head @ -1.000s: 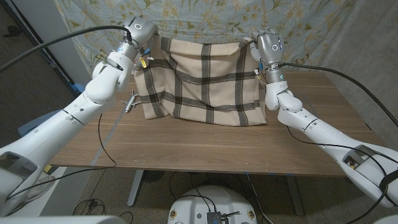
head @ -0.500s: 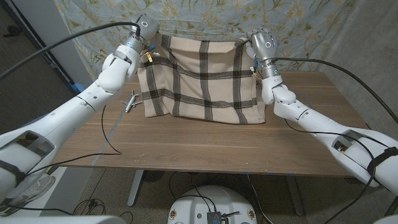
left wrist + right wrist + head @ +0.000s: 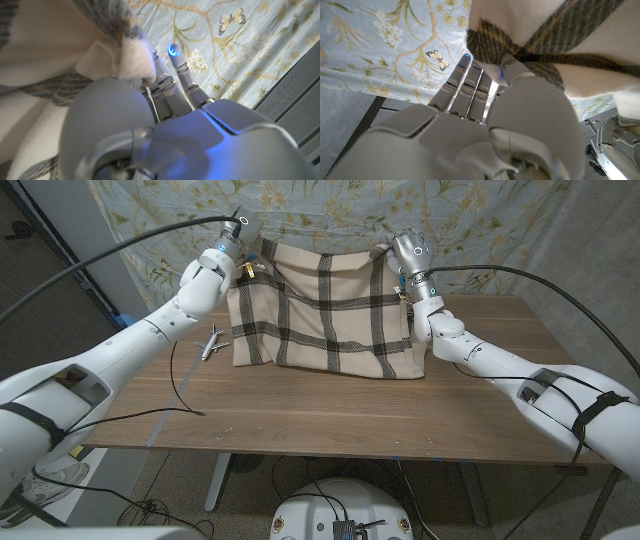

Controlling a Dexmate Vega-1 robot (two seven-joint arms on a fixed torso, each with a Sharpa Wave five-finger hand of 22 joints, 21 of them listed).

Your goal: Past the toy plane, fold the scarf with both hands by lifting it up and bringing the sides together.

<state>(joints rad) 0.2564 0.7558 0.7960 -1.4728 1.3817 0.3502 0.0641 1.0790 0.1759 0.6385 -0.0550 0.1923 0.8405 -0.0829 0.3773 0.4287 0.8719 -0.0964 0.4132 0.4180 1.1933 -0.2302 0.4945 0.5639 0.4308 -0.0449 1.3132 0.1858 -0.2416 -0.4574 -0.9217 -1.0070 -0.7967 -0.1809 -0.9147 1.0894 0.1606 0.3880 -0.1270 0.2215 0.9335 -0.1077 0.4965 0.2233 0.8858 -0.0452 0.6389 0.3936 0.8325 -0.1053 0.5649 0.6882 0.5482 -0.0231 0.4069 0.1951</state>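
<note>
The beige scarf (image 3: 322,305) with dark plaid lines hangs like a sheet above the far half of the table, its lower edge bunched on the wood. My left hand (image 3: 240,240) grips its upper left corner (image 3: 120,55), and my right hand (image 3: 405,252) grips the upper right corner (image 3: 492,40). Both hands are raised high and stand roughly the scarf's width apart. A small grey toy plane (image 3: 211,343) lies on the table just left of the scarf's lower edge, below my left arm.
The wooden table (image 3: 330,415) shows bare wood in front of the scarf. A black cable (image 3: 172,385) dangles from my left arm over the table's left part. A floral cloth backdrop (image 3: 470,210) hangs behind the table.
Both hands have sunk slightly and moved away from me and slightly inward with the scarf corners, so the cloth hangs lower and narrower. The toy plane has stayed in place.
</note>
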